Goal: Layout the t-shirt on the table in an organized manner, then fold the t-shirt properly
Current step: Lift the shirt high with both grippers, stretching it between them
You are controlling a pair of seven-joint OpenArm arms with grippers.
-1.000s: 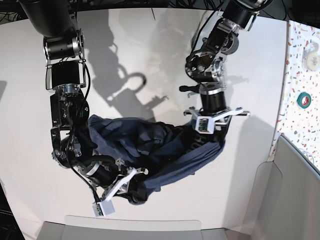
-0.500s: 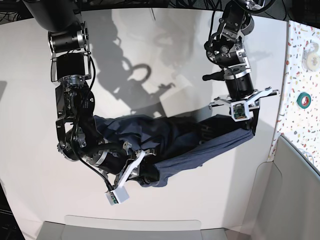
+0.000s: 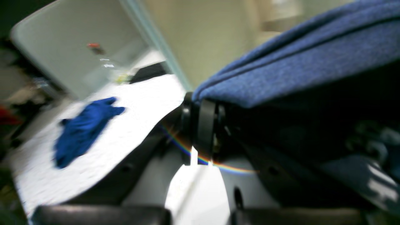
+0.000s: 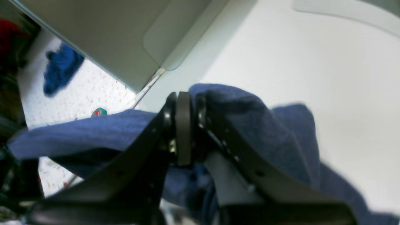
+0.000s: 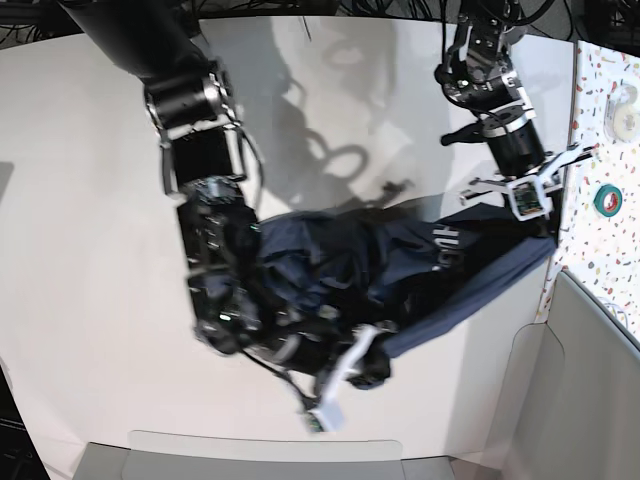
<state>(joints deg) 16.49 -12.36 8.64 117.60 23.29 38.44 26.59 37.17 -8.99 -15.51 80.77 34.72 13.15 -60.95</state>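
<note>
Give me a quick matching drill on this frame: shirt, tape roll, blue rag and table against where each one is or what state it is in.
Things:
1. shirt
2. tape roll
3. blue rag
4. table

States:
A. lies crumpled on the speckled surface, untouched
B. stretched between both end effectors, white letters showing
C. wide, white, under the shirt
D. teal ring on the speckled surface, at the base view's right edge

Pairs: 1-B, 2-D, 3-A, 4-C
</note>
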